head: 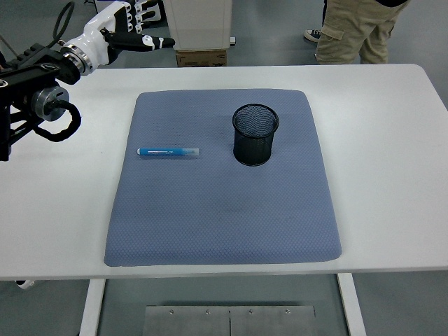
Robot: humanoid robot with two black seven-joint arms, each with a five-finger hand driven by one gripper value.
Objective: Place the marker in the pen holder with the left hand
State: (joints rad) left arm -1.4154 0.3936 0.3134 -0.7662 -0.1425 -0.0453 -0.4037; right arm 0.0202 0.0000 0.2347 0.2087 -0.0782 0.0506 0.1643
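A blue marker [168, 151] lies flat on the left part of a blue-grey mat [222, 210], pointing left to right. A black mesh pen holder [255, 134] stands upright on the mat, to the right of the marker. My left hand [127, 29] is white, with its fingers spread and empty. It hangs above the table's far left corner, well up and left of the marker. The right arm is not in view.
The white table [392, 175] carries the mat. Beyond the far edge stand a white bin on a cardboard box [201, 56] and a person's legs [353, 31] at the top right.
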